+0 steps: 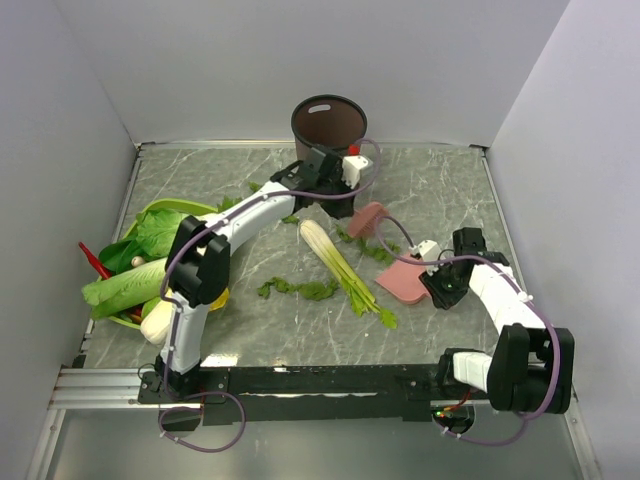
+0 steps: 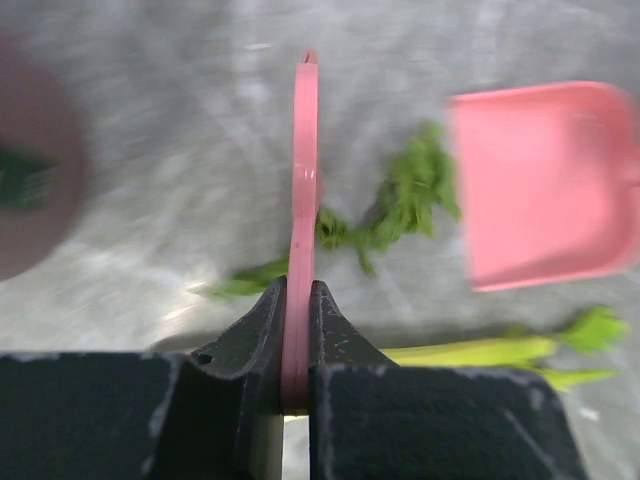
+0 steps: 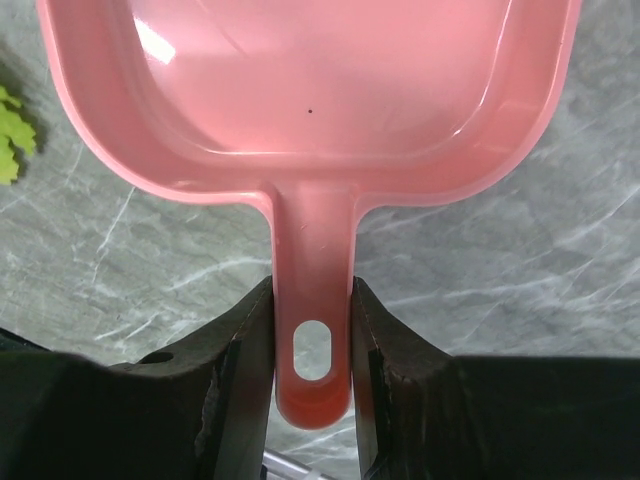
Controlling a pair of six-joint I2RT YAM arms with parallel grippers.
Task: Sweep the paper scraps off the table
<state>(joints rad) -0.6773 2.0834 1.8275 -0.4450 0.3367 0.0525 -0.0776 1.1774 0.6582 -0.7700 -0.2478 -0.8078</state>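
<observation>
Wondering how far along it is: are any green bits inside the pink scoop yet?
No, the right wrist view shows the inside of the pink scoop as bare, glossy plastic with nothing green in it.

Around my workspace, plain pale grey walls [image 1: 250, 60] at back, left and right, under soft even light.

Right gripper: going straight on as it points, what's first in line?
The right gripper holds the pink dustpan by its handle, so the pan leads. From the top view its lip would probably meet the green leafy scraps first; depth is unclear.
</observation>
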